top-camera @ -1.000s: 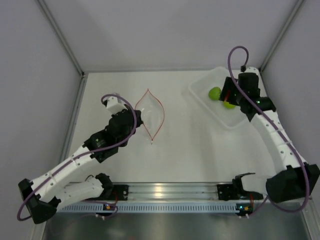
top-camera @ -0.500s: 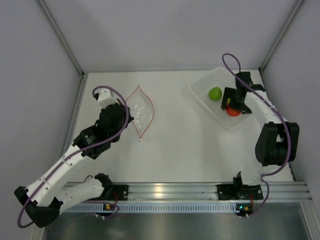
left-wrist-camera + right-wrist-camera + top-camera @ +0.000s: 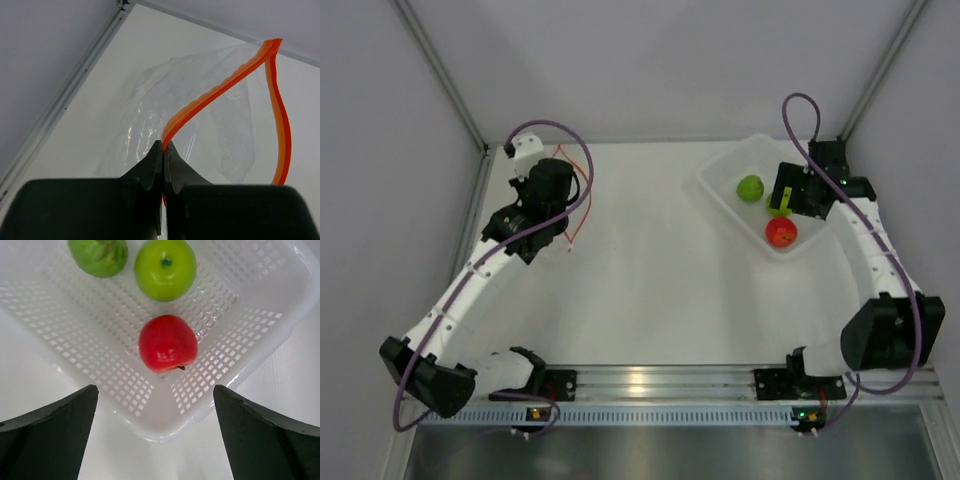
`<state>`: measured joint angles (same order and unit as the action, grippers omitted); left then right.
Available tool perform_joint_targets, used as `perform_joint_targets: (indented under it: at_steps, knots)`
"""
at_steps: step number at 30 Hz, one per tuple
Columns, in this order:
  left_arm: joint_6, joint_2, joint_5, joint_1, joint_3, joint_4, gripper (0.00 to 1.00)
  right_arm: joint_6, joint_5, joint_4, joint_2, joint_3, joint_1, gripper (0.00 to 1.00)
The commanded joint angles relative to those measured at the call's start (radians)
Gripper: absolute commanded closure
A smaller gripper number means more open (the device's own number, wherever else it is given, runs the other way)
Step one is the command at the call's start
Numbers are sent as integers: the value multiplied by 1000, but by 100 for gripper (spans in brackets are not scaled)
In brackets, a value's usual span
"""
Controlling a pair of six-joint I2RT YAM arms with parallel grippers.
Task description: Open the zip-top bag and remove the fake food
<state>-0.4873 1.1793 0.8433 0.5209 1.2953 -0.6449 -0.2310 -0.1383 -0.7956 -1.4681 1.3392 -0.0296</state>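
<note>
The clear, crinkly zip-top bag (image 3: 210, 115) hangs open with nothing inside, and my left gripper (image 3: 164, 147) is shut on its orange zip strip (image 3: 220, 87). From above, the left gripper (image 3: 558, 195) holds the bag (image 3: 580, 200) near the table's back left. The fake food lies in a white perforated tub (image 3: 260, 335): a red ball (image 3: 167, 343) and two green ones (image 3: 165, 269) (image 3: 98, 255). My right gripper (image 3: 155, 388) hovers wide open above the tub's near corner with nothing in it. In the top view the right gripper (image 3: 786, 196) partly hides one green ball (image 3: 780, 207), beside the other green ball (image 3: 750, 187) and the red ball (image 3: 781, 232).
The tub (image 3: 720, 195) sits at the back right, close to the right wall. A metal frame rail (image 3: 470, 215) runs along the table's left edge, near the left arm. White walls close off the back and both sides.
My left arm has carried the bag towards the back left corner. My right gripper opened wide and drew back; the red ball now lies free in the tub.
</note>
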Motion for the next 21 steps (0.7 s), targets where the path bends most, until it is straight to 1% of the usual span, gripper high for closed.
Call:
perform_joint_targets:
  at_steps: [1, 3, 4, 6, 7, 9, 10, 11, 12, 15, 18, 21]
  knots:
    - [137, 107, 73, -59, 94, -1, 100, 1, 109, 67, 216, -47, 0, 0]
    - [186, 169, 74, -90, 139, 1, 100, 4, 179, 76, 279, -99, 0, 0]
    - [205, 243, 62, -99, 156, 1, 100, 2, 245, 81, 338, -118, 0, 1]
    - [239, 325, 34, -113, 183, 2, 100, -8, 304, 98, 400, -178, 0, 1]
    - [248, 406, 25, -116, 218, 2, 100, -13, 339, 114, 464, -199, 0, 1]
    - [272, 500, -4, -116, 260, -1, 100, -30, 351, 130, 527, -253, 0, 1]
    - [279, 544, -3, -116, 304, -2, 100, -36, 348, 133, 584, -265, -1, 1]
    - [280, 636, 0, -116, 329, -5, 100, -39, 345, 124, 607, -273, -1, 0]
    - [268, 672, 10, -114, 349, -13, 100, -37, 344, 118, 627, -284, -1, 1]
    - [216, 790, -58, -111, 413, -12, 100, -34, 332, 79, 683, -288, -1, 1]
    - [156, 870, -148, -102, 469, -10, 100, -33, 332, 68, 718, -298, -1, 1]
    - [98, 934, -285, -101, 518, -6, 100, -36, 347, 70, 738, -314, -3, 1]
